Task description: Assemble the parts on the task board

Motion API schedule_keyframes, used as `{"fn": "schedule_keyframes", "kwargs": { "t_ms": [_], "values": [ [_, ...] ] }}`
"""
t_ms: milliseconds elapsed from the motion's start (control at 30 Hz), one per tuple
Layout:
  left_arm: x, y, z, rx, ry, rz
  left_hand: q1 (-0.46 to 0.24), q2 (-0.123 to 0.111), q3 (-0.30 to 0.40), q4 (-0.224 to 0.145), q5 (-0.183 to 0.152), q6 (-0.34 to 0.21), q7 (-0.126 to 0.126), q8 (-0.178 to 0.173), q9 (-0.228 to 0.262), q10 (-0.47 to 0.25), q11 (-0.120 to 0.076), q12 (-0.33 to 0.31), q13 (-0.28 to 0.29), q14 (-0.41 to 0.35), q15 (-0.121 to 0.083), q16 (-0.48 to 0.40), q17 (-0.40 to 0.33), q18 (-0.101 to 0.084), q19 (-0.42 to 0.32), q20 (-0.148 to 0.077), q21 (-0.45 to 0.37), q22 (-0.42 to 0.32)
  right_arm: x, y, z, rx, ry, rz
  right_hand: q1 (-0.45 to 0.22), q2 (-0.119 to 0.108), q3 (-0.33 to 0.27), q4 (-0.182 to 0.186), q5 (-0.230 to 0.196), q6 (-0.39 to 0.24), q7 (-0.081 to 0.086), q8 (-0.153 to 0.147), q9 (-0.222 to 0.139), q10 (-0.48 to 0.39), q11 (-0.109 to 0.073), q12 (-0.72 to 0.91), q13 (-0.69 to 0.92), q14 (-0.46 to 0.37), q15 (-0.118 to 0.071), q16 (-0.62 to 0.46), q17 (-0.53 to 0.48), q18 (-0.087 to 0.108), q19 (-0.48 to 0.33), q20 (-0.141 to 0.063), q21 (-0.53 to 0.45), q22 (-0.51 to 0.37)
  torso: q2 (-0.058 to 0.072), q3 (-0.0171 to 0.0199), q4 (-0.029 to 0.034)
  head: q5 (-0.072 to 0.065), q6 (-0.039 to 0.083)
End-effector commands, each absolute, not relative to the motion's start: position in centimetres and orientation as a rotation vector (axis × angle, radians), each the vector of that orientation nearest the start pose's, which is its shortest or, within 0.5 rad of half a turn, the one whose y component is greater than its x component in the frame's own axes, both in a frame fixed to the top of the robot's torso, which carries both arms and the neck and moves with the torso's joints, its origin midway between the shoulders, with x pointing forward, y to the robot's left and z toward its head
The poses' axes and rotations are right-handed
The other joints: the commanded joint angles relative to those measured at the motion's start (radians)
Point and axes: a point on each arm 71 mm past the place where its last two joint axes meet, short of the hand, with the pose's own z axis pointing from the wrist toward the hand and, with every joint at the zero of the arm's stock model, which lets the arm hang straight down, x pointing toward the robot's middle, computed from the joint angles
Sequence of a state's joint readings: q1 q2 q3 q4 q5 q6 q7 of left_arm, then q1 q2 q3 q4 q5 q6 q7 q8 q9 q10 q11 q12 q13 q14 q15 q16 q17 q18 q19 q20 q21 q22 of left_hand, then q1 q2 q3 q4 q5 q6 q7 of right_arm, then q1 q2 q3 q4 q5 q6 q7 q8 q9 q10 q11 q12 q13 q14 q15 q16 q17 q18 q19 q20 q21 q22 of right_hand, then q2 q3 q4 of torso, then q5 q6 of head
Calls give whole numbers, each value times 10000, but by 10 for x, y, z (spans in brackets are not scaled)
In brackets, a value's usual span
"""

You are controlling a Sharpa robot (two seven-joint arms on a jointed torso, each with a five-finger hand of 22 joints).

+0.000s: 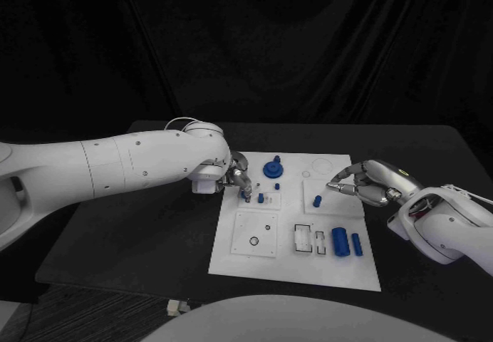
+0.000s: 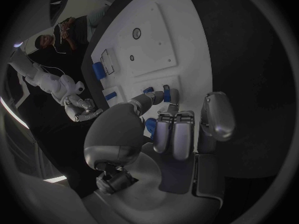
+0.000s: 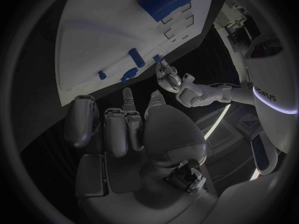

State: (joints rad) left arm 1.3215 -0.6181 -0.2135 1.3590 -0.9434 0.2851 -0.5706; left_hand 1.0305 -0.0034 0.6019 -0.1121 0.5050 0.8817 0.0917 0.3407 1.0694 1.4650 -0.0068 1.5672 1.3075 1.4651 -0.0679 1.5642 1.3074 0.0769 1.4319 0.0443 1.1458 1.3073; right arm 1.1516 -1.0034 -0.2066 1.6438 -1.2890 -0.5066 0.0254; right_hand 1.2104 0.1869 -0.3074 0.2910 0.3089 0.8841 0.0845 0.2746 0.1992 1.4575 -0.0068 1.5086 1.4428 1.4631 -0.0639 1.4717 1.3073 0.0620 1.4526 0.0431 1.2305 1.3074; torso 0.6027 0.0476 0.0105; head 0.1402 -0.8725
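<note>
Black table with the white task board [image 1: 293, 265] mid-desk: left hand [image 1: 236, 174] pinches a small blue peg [image 1: 246, 192] at the board's left edge, upright (looks so), while right hand [image 1: 362, 184] hovers empty, fingers curled.

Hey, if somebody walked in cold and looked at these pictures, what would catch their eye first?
Probably the white task board in the middle of the black table, dotted with small blue parts. Next, the left hand reaching in over the board's left edge, its fingertips down at a small blue part. Across from it the right hand hovers at the board's right edge with fingers curled, near another blue piece.
</note>
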Motion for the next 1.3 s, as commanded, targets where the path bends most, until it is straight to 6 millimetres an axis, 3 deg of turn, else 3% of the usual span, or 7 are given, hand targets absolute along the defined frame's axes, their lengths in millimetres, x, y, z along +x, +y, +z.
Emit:
{"fn": "schedule_keyframes", "kwargs": {
  "t_ms": [33,567,800,967,1300],
  "values": [
    [490,157,-244,-355,25525,-3235,318,274,607,-641,34,87,-141,15,10,1058,-4,36,2633,1032,13,-3,2586,25,37,-13,21,1583,423,-245,-243,82,17185,7427,95,-16,-3,-10,27,45,22,-27,-11,673,-9,-35,345,703,-58,-69,1218,91,-81,-17,-50,1696,2,-2,-11,1,-2],
    [488,157,-248,96,25784,-2982,232,267,528,-594,-220,70,-146,-26,-7,1058,-3,36,2633,1016,17,-48,2554,36,18,-13,-65,1559,423,-244,-243,83,17191,7433,97,-16,-3,-11,27,47,21,-26,-11,673,-8,-36,345,702,-58,-70,1216,90,-81,-17,-49,1697,-1,2,-6,21,-2],
    [488,157,-248,50,25752,-2993,172,291,460,-543,-451,70,-160,-45,-11,1058,-10,36,2633,1012,17,-60,2547,42,8,-10,-113,1546,423,-244,-243,79,17185,7446,108,-19,-3,-17,29,51,21,-26,-10,669,-7,-41,337,700,-57,-78,1206,91,-83,-16,-54,1695,15,-4,1,7,-2],
    [489,157,-249,-22,25723,-2982,135,320,333,-486,-857,39,-178,-71,-1,1058,-17,36,2633,1008,15,-72,2538,46,5,-8,-162,1534,423,-244,-243,85,17180,7440,108,-19,-3,-17,29,51,21,-26,-10,669,-7,-41,337,700,-57,-78,1206,91,-83,-16,-54,1695,10,-3,3,-19,-2],
    [490,157,-251,-123,25682,-2982,94,350,203,-397,-1178,-9,-198,-104,-1,1058,-29,36,2633,1006,14,-78,2534,47,8,-4,-195,1527,423,-244,-243,84,17182,7436,108,-19,-3,-17,29,51,21,-26,-10,669,-7,-41,337,700,-57,-78,1206,91,-83,-16,-54,1695,1,-1,-10,-4,-2]
  ]
}}
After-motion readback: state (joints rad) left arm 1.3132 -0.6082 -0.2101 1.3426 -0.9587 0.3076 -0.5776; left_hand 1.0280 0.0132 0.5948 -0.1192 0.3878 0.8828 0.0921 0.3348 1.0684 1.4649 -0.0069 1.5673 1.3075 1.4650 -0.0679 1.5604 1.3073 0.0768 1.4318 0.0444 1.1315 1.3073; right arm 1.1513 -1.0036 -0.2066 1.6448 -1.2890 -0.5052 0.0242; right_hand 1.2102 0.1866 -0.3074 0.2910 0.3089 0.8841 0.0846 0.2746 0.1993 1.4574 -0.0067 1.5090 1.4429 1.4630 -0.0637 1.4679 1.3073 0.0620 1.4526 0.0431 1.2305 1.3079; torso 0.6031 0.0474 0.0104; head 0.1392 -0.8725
